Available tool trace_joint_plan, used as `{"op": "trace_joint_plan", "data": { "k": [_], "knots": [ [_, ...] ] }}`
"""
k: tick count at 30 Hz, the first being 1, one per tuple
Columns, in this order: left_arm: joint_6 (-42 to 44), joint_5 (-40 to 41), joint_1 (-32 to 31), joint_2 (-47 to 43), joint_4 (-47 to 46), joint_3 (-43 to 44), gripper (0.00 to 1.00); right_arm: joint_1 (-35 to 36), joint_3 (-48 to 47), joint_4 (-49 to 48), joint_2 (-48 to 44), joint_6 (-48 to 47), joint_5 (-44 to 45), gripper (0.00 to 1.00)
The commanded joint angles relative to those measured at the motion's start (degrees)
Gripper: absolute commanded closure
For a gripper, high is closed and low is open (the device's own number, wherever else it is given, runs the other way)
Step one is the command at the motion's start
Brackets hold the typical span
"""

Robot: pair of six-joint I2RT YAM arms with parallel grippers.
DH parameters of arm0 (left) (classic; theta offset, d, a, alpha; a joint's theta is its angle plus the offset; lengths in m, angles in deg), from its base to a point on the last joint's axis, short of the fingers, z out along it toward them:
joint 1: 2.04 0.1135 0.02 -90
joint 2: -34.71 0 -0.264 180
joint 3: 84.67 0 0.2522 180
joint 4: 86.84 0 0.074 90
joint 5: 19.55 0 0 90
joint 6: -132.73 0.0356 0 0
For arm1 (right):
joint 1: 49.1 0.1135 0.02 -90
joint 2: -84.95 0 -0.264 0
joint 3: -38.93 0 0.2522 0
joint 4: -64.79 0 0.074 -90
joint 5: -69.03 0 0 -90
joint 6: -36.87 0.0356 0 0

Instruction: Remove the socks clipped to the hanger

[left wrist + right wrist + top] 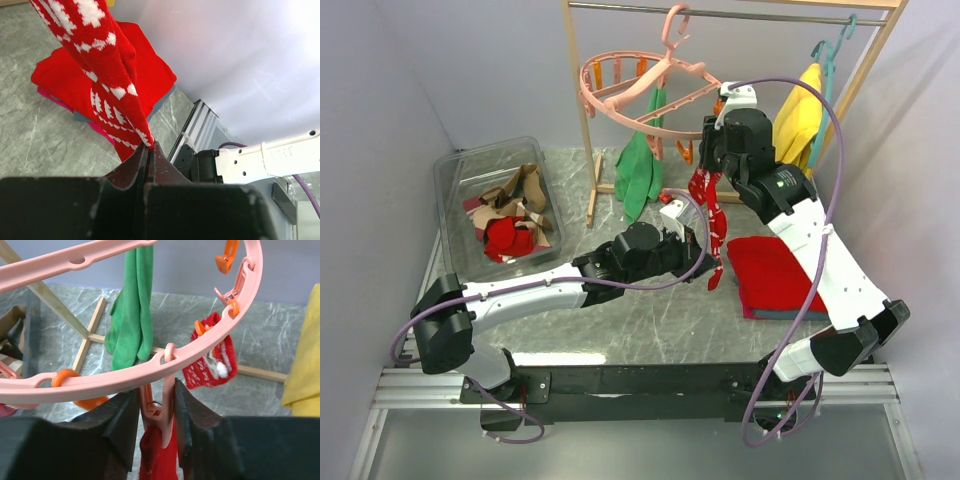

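The salmon-pink hanger (pixel 638 98) hangs from the rail, and its ring (pixel 115 374) crosses the right wrist view. My right gripper (pixel 709 152) (pixel 156 390) is shut on a pink clip peg (pixel 161 407) under the ring. That peg holds the top of a red sock (pixel 160 457). The red sock with white patterns (pixel 712 215) (pixel 107 70) hangs down to my left gripper (pixel 703 262) (pixel 149 150), which is shut on its lower tip. A second red patterned sock (pixel 214 362) is clipped further along the ring. Several socks (pixel 510 222) lie in the bin.
A clear plastic bin (pixel 460 165) stands at the left. A long green cloth (pixel 640 168) (pixel 131 310) hangs from the ring. A folded red cloth (pixel 772 275) (pixel 155 75) lies at the right. Yellow cloth on a teal hanger (pixel 800 115) hangs far right. The wooden rack's leg (pixel 592 190) is behind.
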Motion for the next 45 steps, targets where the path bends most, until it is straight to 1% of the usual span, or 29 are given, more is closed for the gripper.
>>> {"op": "trace_joint_plan", "data": {
  "k": [1, 3, 4, 6, 7, 9, 10, 11, 17, 21, 27, 28, 30, 33, 34, 36, 37, 38, 39, 40, 41, 42, 43, 45],
  "knots": [
    [-0.60, -1.04, -0.46, -0.72, -1.93, -0.59, 0.99, 0.34, 0.32, -5.56, -0.04, -0.91, 1.31, 0.69],
    [-0.69, -0.69, -0.46, -0.81, -1.93, -0.94, 0.99, 0.34, 0.50, -5.74, -0.12, -0.91, 0.88, 0.71],
    [-0.69, -0.69, -0.46, -0.81, -1.84, -1.29, 0.99, 0.34, 0.50, -5.65, -0.21, -0.83, 0.70, 0.75],
    [-0.86, -0.43, -0.46, -0.81, -1.84, -1.47, 0.99, 0.34, 0.68, -5.65, -0.21, -0.82, 0.70, 0.79],
    [-0.86, -0.34, -0.46, -0.81, -2.01, -1.82, 0.99, 0.34, 0.76, -5.65, -0.21, -0.91, 0.87, 0.85],
    [-1.04, -0.34, -0.46, -0.72, -1.93, -2.00, 0.99, 0.34, 0.77, -5.56, -0.21, -0.91, 1.14, 0.91],
    [-1.04, -0.34, -0.46, -0.55, -2.01, -2.08, 0.99, 0.34, 0.85, -5.39, -0.21, -1.00, 1.31, 0.98],
    [-1.13, -0.34, -0.46, -0.46, -1.93, -2.17, 0.99, 0.25, 0.94, -5.39, -0.30, -0.91, 1.31, 1.00],
    [-2.18, -1.04, -0.46, 0.95, -1.75, -3.57, 0.99, 0.34, 1.38, -5.21, -1.18, -1.26, 1.40, 1.00],
    [-3.50, -0.25, -0.46, 0.25, -2.02, -7.44, 0.99, 0.34, 2.17, -5.04, -2.06, -1.44, 1.14, 1.00],
    [-2.45, 3.70, -0.19, -3.09, 4.22, -10.25, 0.99, 0.34, 3.05, -4.51, -2.50, -1.88, 0.70, 1.00],
    [-2.71, 5.27, 0.42, -3.88, 5.53, -10.78, 0.99, 0.25, 3.05, -4.51, -2.50, -1.88, 0.61, 1.00],
    [-3.32, 5.29, 1.65, -6.25, 6.33, -13.06, 0.99, 0.25, 4.10, -5.29, -3.02, -1.71, -0.18, 1.00],
    [-4.90, 3.01, 6.30, -10.29, 7.30, -16.75, 0.99, 0.25, 4.89, -5.83, -3.46, -1.53, -0.88, 1.00],
    [-5.60, 2.48, 9.44, -11.61, 7.74, -17.63, 0.99, 0.25, 4.90, -5.74, -3.55, -1.62, -0.97, 1.00],
    [-6.05, 0.90, 13.15, -16.00, 9.76, -19.92, 0.99, 0.34, 4.98, -5.91, -3.64, -1.79, -0.89, 1.00],
    [-5.96, 0.72, 17.08, -17.67, 10.63, -20.36, 0.99, 0.25, 5.07, -5.92, -3.81, -1.79, -0.97, 1.00],
    [-5.79, 0.80, 19.12, -20.82, 12.12, -20.63, 0.99, 0.25, 5.25, -6.00, -3.90, -1.79, -0.97, 1.00],
    [-5.09, 1.50, 21.06, -22.33, 15.36, -20.54, 0.99, 0.25, 5.33, -6.18, -4.25, -1.79, -1.23, 1.00],
    [-4.74, 2.12, 25.25, -23.73, 17.48, -20.11, 0.99, 0.17, 5.34, -6.27, -4.34, -1.79, -1.67, 1.00],
    [-4.38, 2.73, 27.30, -26.10, 19.33, -18.88, 0.99, 0.17, 5.51, -6.35, -4.78, -1.71, -1.94, 1.00],
    [-3.34, 3.61, 29.32, -26.99, 23.00, -18.18, 0.99, 0.25, 5.77, -6.70, -4.96, -1.62, -2.29, 1.00],
    [-2.54, 3.62, 33.69, -27.61, 24.51, -17.21, 0.99, 0.17, 5.95, -6.88, -5.22, -1.53, -2.99, 1.00],
    [-0.44, 3.09, 38.63, -27.70, 29.68, -13.96, 0.99, 0.25, 6.21, -7.06, -5.66, -1.44, -3.43, 1.00]
  ]
}}
